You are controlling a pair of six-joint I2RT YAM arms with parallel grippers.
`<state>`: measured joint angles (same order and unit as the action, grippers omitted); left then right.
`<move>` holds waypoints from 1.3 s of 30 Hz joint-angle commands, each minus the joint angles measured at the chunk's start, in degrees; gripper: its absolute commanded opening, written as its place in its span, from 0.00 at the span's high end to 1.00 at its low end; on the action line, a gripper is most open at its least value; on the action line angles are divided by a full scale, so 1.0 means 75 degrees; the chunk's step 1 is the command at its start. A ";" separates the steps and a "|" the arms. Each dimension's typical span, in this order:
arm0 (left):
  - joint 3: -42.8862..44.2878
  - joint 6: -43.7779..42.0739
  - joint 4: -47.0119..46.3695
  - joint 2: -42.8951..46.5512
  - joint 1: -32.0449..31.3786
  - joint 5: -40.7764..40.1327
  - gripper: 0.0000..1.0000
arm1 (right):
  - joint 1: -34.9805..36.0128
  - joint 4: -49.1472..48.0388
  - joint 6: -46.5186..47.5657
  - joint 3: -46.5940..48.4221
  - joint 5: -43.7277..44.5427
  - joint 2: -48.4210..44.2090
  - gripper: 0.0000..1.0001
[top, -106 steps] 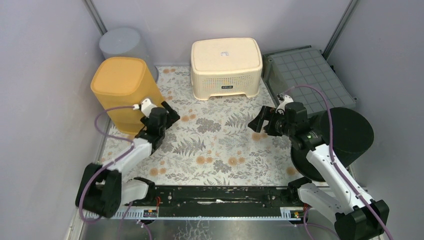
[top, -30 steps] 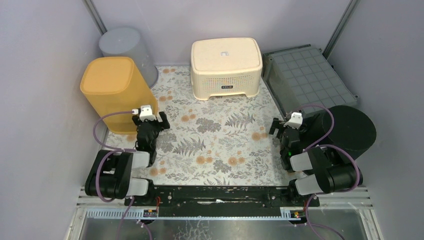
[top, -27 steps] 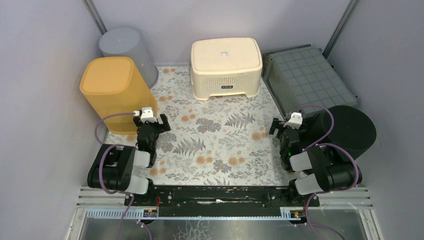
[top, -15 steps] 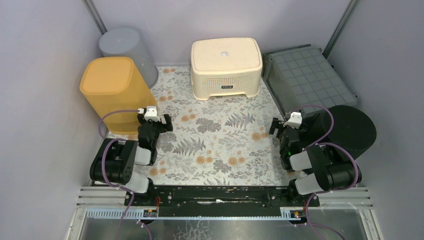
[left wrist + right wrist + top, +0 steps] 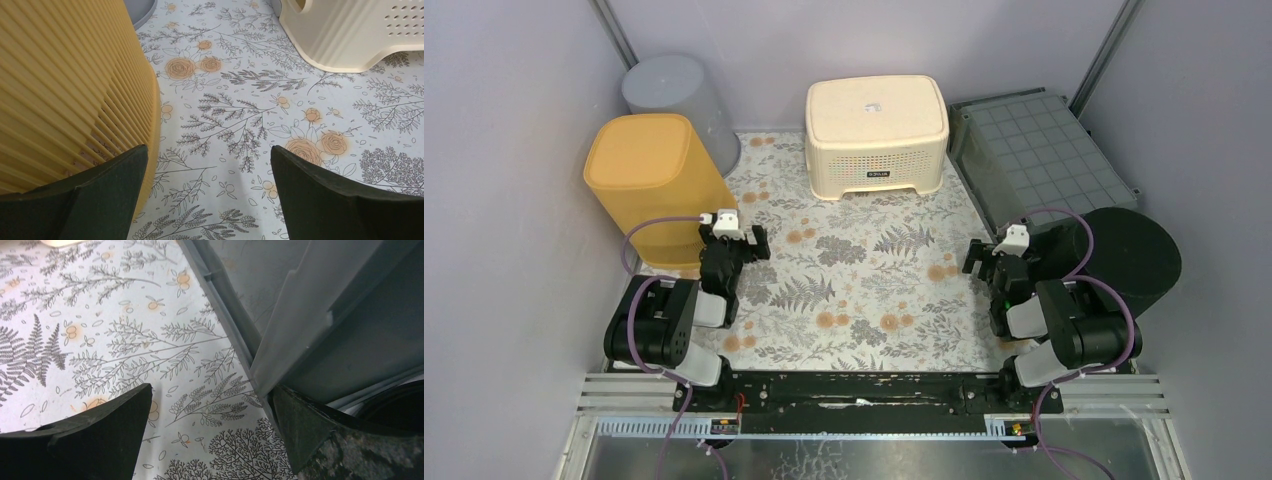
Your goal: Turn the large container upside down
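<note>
The large yellow ribbed container [image 5: 652,185] stands upside down, closed base up, at the left of the flowered mat. It fills the left of the left wrist view [image 5: 65,85]. My left gripper [image 5: 734,243] is open and empty, low over the mat just right of the container's lower edge, with its left finger [image 5: 100,190] close beside the wall; whether it touches cannot be told. My right gripper [image 5: 986,258] is open and empty at the right of the mat, next to the grey crate [image 5: 310,300].
A grey bucket [image 5: 669,90] stands behind the yellow container. A cream perforated stool-like bin [image 5: 876,120] is at the back middle. A grey gridded crate [image 5: 1044,155] and a black bucket [image 5: 1129,262] sit at the right. Walls close in on both sides.
Since 3.5 s ago both arms have drawn back toward their bases. The yellow container has settled flat, further left. In the last second the left gripper shifted slightly right.
</note>
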<state>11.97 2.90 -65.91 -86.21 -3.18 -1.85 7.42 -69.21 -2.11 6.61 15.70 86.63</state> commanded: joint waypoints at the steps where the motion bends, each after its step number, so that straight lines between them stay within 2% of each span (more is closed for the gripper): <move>1: 0.0191 -0.0149 -0.0341 -0.0058 0.0078 0.0034 0.00 | -0.0603 -0.0039 0.0195 0.0785 -0.0446 -0.0004 0.01; 10: 0.0266 -0.0070 -0.0224 -0.0081 0.0144 0.0077 0.00 | -0.0603 -0.1040 0.0228 0.0323 -0.0458 0.0047 0.01; 16: 0.0279 -0.0059 -0.0201 -0.0080 0.0166 0.0103 0.00 | -0.0699 -0.0216 0.0414 0.0721 -0.1344 0.0035 0.01; 39: 0.0275 -0.0059 -0.0200 -0.0089 0.0166 0.0112 0.00 | -0.0737 -0.0324 0.0392 0.0676 -0.1257 0.0022 0.01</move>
<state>12.56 2.94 -65.76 -86.41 -2.46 -1.26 3.68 -64.90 -0.23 7.22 6.50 86.74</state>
